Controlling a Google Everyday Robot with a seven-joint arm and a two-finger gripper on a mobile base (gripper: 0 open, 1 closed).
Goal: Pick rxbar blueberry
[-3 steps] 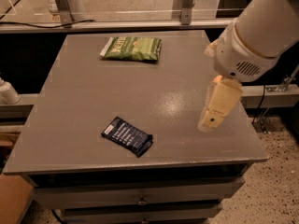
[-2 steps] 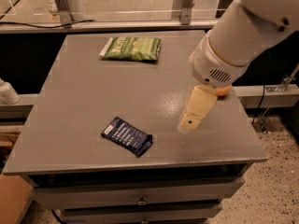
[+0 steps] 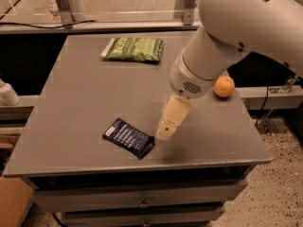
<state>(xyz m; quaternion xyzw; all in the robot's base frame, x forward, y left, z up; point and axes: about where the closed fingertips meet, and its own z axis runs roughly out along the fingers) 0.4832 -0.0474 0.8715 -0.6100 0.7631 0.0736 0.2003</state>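
The rxbar blueberry point(image 3: 129, 137) is a small flat dark navy bar with pale text. It lies flat near the front edge of the grey table point(image 3: 85, 103), left of centre. My gripper point(image 3: 166, 129) hangs from the big white arm, its cream-coloured tip pointing down just right of the bar's right end, slightly above the tabletop. It holds nothing that I can see.
A green chip bag point(image 3: 134, 49) lies at the back of the table. An orange point(image 3: 224, 86) sits near the table's right edge, partly behind the arm. Drawers run below the front edge. A metal frame stands behind the table.
The arm has swung left and forward across the table, bringing the gripper from the right side to just beside the bar. The orange has come into view.
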